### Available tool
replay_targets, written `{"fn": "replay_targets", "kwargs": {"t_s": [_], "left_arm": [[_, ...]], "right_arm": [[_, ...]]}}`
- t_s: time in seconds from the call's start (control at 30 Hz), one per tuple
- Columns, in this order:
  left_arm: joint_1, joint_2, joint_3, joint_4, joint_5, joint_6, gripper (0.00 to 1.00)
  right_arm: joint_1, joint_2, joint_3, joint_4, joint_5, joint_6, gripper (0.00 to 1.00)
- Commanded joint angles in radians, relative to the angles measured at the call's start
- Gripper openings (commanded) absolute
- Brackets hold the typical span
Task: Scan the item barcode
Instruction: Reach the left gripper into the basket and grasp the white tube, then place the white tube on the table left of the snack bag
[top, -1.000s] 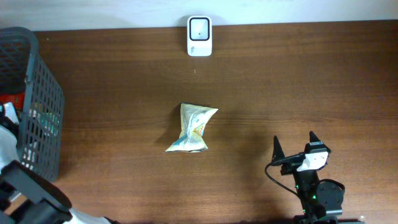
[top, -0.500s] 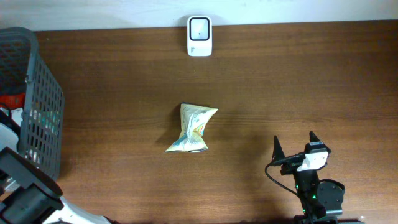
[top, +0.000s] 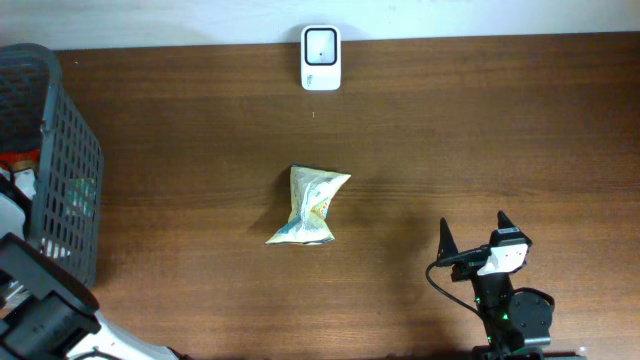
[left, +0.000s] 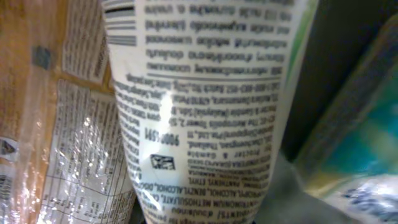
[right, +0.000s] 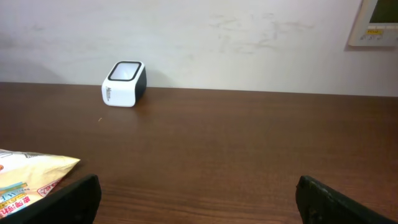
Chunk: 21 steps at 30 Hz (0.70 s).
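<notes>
In the basket (top: 60, 150) at the left, the left gripper has just gone from spread to pressed together, apparently pinching the white tube (left: 205, 112), so lifting it out looks next. The scanner (top: 321, 44) waits at the worktop's (top: 500, 120) far edge, and the right gripper (top: 472, 222) stays spread, empty.

A white scanner (top: 321, 58) stands at the far edge of the brown bench (top: 480, 130). A crumpled packet (top: 308, 206) lies near the bench's middle, well apart from everything else. A dark mesh basket (top: 68, 180) stands at the left edge. At the near right, the right fingers (top: 445, 240) are spread wide, holding nothing. The left arm (top: 40, 300) shows at the near left corner, beside the basket.
</notes>
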Motion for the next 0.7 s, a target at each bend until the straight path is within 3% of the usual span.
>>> {"fn": "replay_targets", "kwargs": {"t_s": [0.0, 0.13, 0.27, 0.4, 0.5, 0.67], "left_arm": [[-0.034, -0.073, 0.130, 0.002, 0.032, -0.063, 0.00], [-0.113, -0.209, 0.298, -0.001, 0.066, -0.082, 0.00], [-0.198, -0.328, 0.440, 0.000, 0.006, -0.110, 0.00], [-0.306, -0.455, 0.478, -0.025, 0.011, -0.259, 0.00], [-0.437, -0.502, 0.478, -0.170, 0.011, -0.426, 0.00], [-0.637, -0.467, 0.421, -0.399, 0.014, -0.532, 0.00]], "right_arm": [[0.006, -0.006, -0.005, -0.004, -0.005, 0.012, 0.99], [0.006, -0.006, -0.005, -0.004, -0.005, 0.012, 0.99], [0.006, -0.006, -0.005, -0.004, -0.005, 0.012, 0.99], [0.006, -0.006, -0.005, -0.004, -0.005, 0.012, 0.99], [0.006, -0.006, -0.005, -0.004, -0.005, 0.012, 0.99], [0.006, -0.006, -0.005, -0.004, -0.005, 0.012, 0.99]]}}
